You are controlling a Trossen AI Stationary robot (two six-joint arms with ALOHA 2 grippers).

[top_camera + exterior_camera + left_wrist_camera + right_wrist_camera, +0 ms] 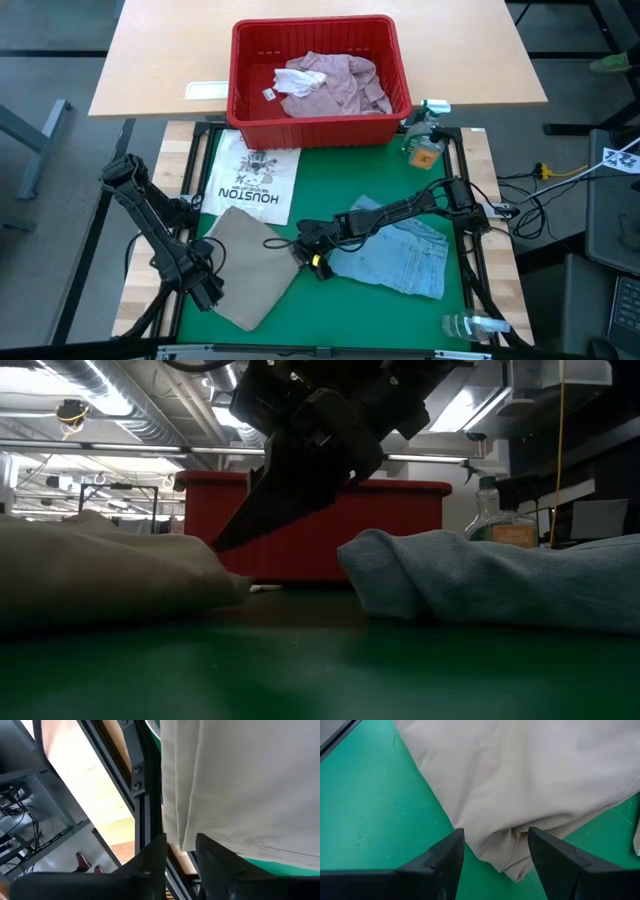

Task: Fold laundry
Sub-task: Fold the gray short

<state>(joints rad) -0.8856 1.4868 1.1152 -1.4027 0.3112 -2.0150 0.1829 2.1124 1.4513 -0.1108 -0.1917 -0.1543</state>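
On the green tabletop (340, 190): tan cloth (245, 262), soft, creased, folded into a rough quadrilateral.
Beside it: light blue jeans (405, 255), crumpled denim, lumpy in the low view.
Red basket (318, 75): ribbed plastic, holding a heathered pink shirt (335, 80).
Right gripper (495, 851): fingers apart, straddling the tan cloth's corner.
Left gripper (181, 855): fingers slightly apart at the cloth's hem, seemingly not gripping.
Only the high view shows: white printed T-shirt (250, 180).

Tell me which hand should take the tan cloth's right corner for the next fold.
Right. The right hand is open with its fingers on either side of the tan cloth corner. The left hand sits at the cloth's opposite edge.
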